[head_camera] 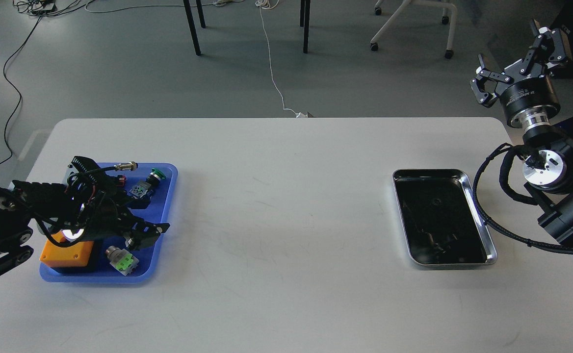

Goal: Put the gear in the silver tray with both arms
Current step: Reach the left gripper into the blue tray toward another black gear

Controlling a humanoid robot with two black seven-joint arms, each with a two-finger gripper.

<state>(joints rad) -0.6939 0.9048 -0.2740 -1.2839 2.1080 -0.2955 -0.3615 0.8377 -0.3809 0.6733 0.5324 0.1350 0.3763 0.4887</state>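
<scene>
Left end effector [142, 234] was moving above the blue tray [166, 196], grip unclear; silver tray [468, 186] lay far right of it, below my open right end effector [512, 54].

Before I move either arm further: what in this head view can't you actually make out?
- Left gripper, head view: dark against the blue tray; jaw state and any grasp unclear.
- The gear: cannot pick it out; the left arm covers much of the blue tray.
- Silver tray: mirror-dark bottom, contents uncertain.
- Right gripper: open, nothing between its fingers; its arm is cut off by the right edge.
</scene>
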